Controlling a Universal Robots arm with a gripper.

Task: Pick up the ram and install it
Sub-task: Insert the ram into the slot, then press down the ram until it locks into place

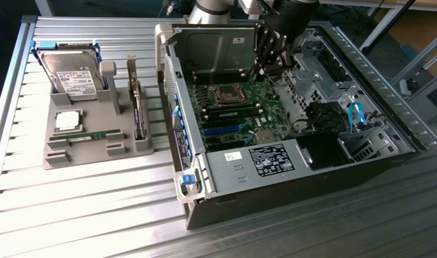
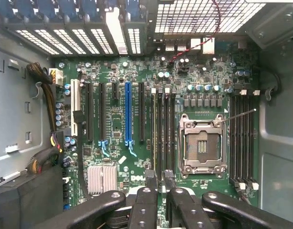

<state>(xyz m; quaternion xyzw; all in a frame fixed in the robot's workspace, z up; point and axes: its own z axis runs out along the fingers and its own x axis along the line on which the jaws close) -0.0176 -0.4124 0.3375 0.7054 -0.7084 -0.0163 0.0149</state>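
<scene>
over the motherboard [image 2: 113, 143] | claw [image 2: 159, 183] nearly closed, empty | exterior view: ram [image 1: 85, 137] in grey tray [image 1: 96, 110] outside case [image 1: 276, 200]

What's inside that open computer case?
A green motherboard with an empty processor socket, card slots and cables. The gripper hangs over it. The labelled metal box hides whatever lies under it.
</scene>
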